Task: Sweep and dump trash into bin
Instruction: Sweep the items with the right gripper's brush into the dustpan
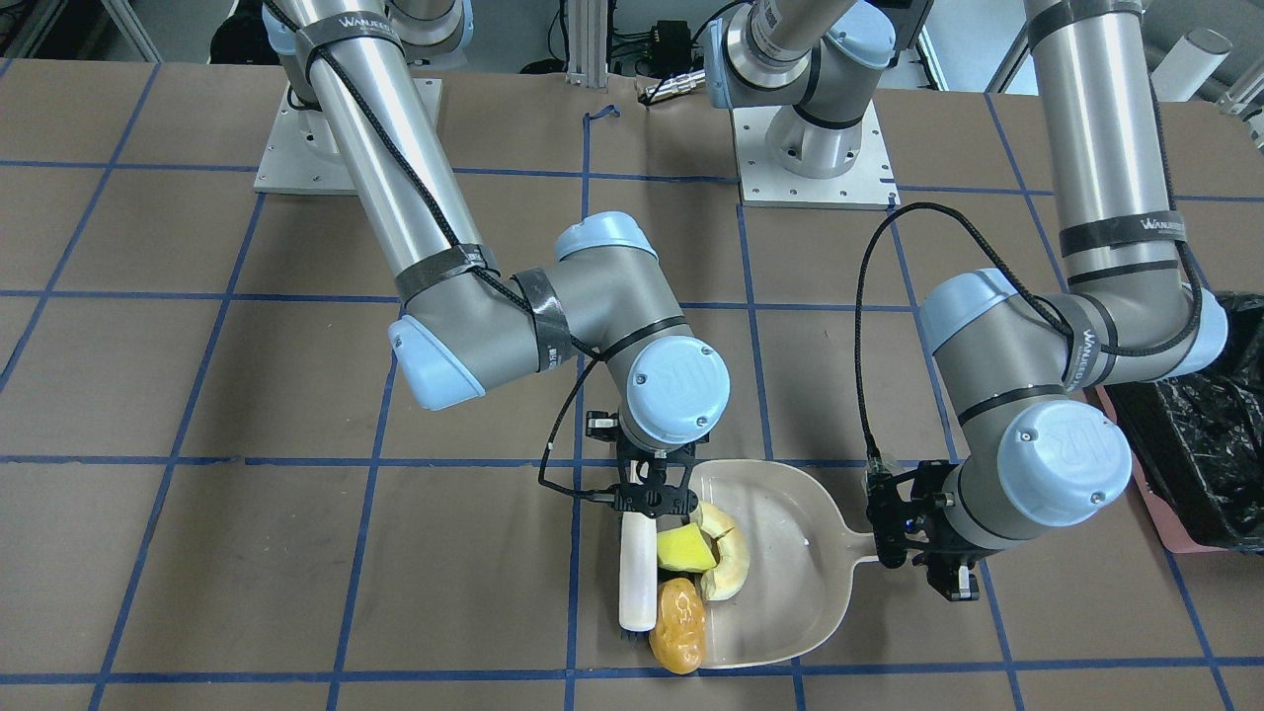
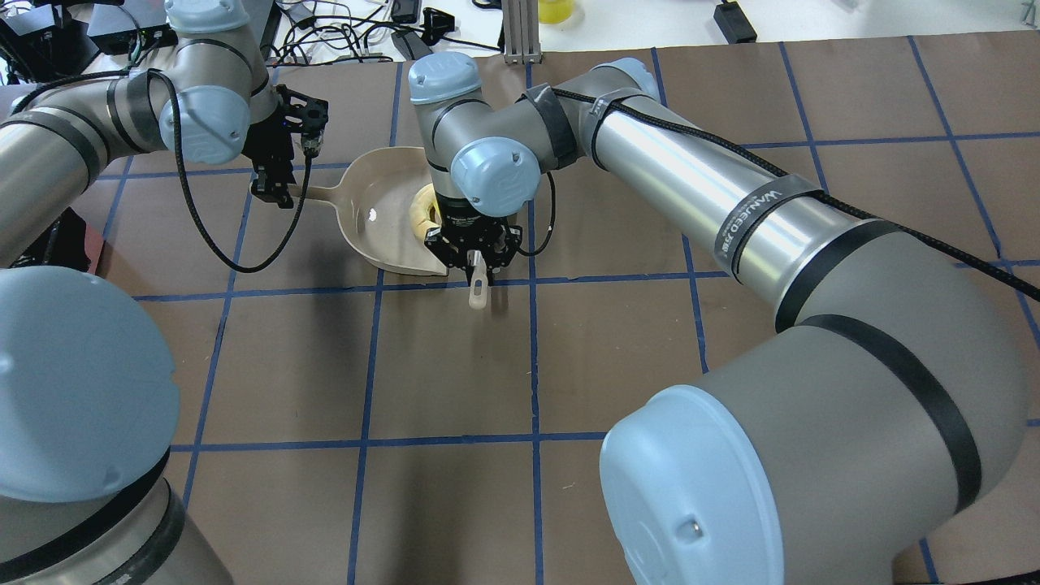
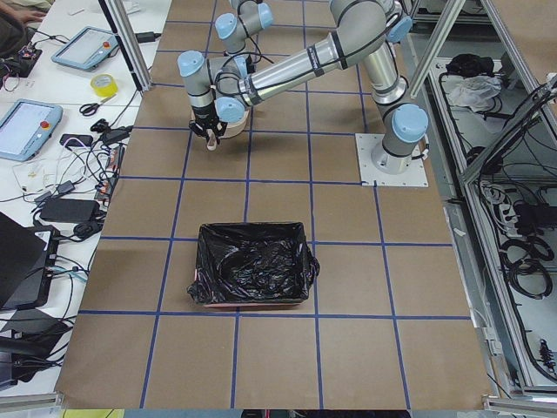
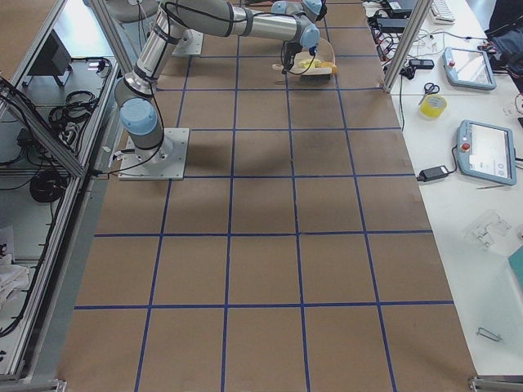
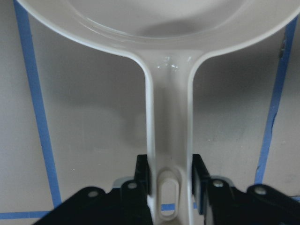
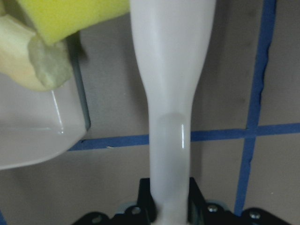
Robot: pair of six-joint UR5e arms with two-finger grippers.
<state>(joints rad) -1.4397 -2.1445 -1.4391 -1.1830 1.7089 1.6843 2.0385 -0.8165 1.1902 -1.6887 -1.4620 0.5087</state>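
My left gripper (image 1: 894,538) is shut on the handle of the beige dustpan (image 1: 790,583), whose handle end is held up off the table; the wrist view shows the handle (image 5: 169,140) between the fingers (image 5: 142,174). My right gripper (image 1: 647,504) is shut on a white brush handle (image 1: 637,578) beside the pan's mouth. The cream crescent slice (image 1: 729,563) lies inside the pan. The yellow-green sponge block (image 1: 684,548) sits at the mouth. The orange-brown lump (image 1: 677,624) lies at the mouth's corner, touching the brush end. The pink bin (image 3: 254,266) with its black bag stands well off on my left.
The bin's corner shows at the front view's right edge (image 1: 1200,444), behind my left elbow. Brown table cover with blue tape grid (image 2: 455,366). Both arm bases (image 1: 810,148) stand at the table's back. Cables and gear lie past the far edge (image 2: 349,32).
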